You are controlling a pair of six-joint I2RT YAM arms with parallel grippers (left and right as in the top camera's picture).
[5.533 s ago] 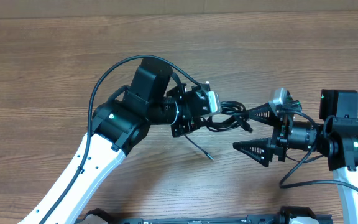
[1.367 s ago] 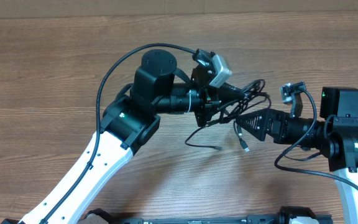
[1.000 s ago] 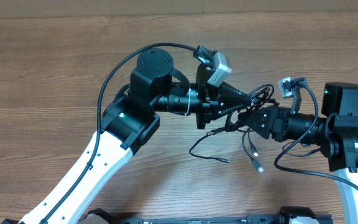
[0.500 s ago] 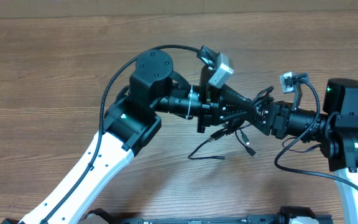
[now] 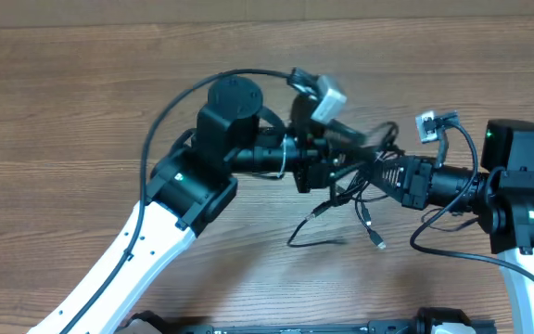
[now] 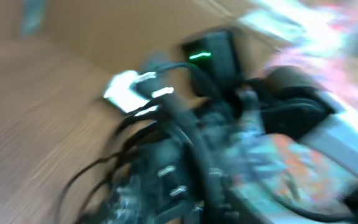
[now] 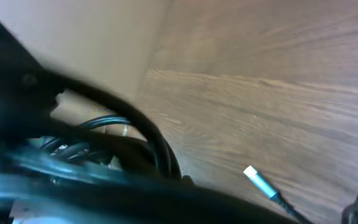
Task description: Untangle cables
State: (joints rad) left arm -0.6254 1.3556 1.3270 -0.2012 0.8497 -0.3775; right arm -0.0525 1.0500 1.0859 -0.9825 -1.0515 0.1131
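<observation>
The cables [image 5: 355, 188] are a tangle of thin black cords hanging between the two grippers at mid-table. Their loose ends trail toward the front, and one ends in a silver plug [image 5: 379, 244]. My right gripper [image 5: 384, 173] reaches in from the right with its tips shut in the tangle. My left gripper [image 5: 350, 147] sits just left of the tangle, too motion-blurred to show its jaws. The right wrist view has black cords [image 7: 157, 149] close across it and a silver plug tip [image 7: 258, 180] over the wood. The left wrist view is heavily blurred, with cord loops [image 6: 92, 180] at lower left.
The brown wooden table [image 5: 82, 102] stretches to the left and the back. The left arm's thick black lead [image 5: 170, 107] arcs over its wrist. The right arm's base [image 5: 517, 209] stands at the right edge, with its own lead looping below it [image 5: 452, 250].
The right gripper has shut in the tangle. The left gripper has moved up and to the right and is blurred with motion. The loose cable ends have swung lower.
</observation>
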